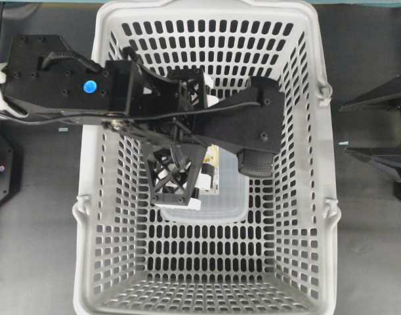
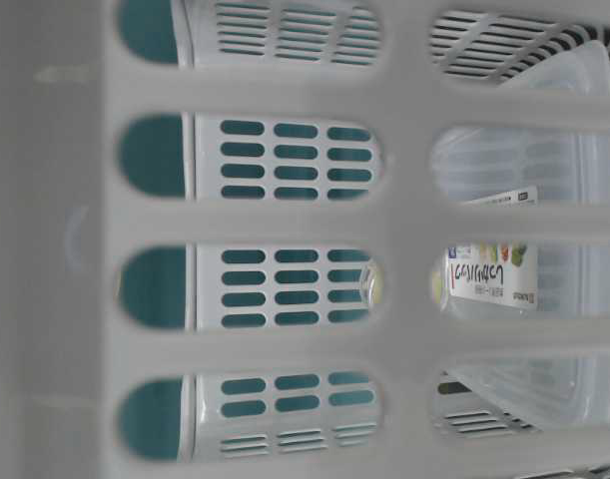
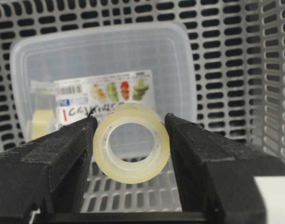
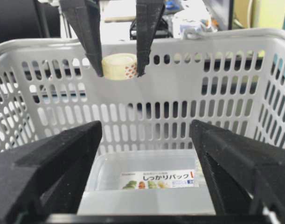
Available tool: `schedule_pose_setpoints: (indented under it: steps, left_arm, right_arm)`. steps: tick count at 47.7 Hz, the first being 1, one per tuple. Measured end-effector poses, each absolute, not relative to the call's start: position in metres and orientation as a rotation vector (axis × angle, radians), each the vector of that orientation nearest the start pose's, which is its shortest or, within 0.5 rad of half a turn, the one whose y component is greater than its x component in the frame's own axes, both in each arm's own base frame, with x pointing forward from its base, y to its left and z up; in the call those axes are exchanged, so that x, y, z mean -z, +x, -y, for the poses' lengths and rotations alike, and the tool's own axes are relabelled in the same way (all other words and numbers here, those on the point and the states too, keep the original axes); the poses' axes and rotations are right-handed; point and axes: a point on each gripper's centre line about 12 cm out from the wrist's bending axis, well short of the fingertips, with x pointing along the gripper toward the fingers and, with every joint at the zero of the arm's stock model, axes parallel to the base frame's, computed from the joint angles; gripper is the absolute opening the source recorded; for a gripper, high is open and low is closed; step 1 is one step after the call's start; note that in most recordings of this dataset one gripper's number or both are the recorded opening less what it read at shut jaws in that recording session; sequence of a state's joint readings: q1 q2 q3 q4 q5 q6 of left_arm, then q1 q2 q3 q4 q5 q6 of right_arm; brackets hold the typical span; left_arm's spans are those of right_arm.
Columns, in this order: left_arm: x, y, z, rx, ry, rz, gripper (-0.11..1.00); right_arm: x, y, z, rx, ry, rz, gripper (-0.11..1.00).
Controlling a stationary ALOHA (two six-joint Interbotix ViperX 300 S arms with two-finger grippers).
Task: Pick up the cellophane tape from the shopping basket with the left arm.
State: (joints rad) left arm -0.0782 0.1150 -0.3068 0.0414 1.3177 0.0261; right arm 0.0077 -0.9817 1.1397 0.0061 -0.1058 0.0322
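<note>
Left gripper (image 3: 131,140) pinches the tape roll (image 3: 131,142) across its outer wall, one finger (image 3: 63,149) each side. In the right wrist view the roll (image 4: 119,66) hangs between the fingertips up near the far rim of the basket (image 4: 235,93), well above the clear box (image 4: 151,186) on the basket floor. So the tape looks already lifted.

Risks, judged from this: the grip is on a smooth curved wall, only at the fingertips, so the roll could pivot or squirt out if the arm jerks. A drop would send it back into the basket, maybe onto the box lid. Clipping the basket rim (image 1: 207,8) on the way out could knock it loose too.

Right gripper (image 4: 147,154) is spread wide, empty, parked outside the basket, looking in.

Hard to see: in the overhead view the left arm (image 1: 88,86) covers the roll entirely. Table-level view is mostly blurred basket wall (image 2: 285,225); the clear box, its label and the far wall show through. A pale yellowish thing (image 3: 42,122) left of the box label in the left wrist view can't be identified.
</note>
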Motion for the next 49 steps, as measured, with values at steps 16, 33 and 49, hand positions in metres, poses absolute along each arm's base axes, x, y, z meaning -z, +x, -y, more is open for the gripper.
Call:
schedule_pose_setpoints:
  steps: [16,33,49]
  left_arm:
    - [-0.3705,0.439,0.0297,0.054,0.099,-1.119,0.5]
    - [-0.37,0.4394,0.0297,0.054,0.099,-1.123,0.5]
    - [-0.3667,0.4415,0.0292,0.053,0.098,-1.13,0.5]
  right_arm:
    - [-0.2902,0.198,-0.0011,-0.005,0.038,-0.049,0.75]
    - [-0.2902,0.198,-0.0017,-0.008,0.038,-0.049,0.75]
    - [-0.2902,0.198,-0.003,-0.014,0.038,-0.049,0.75]
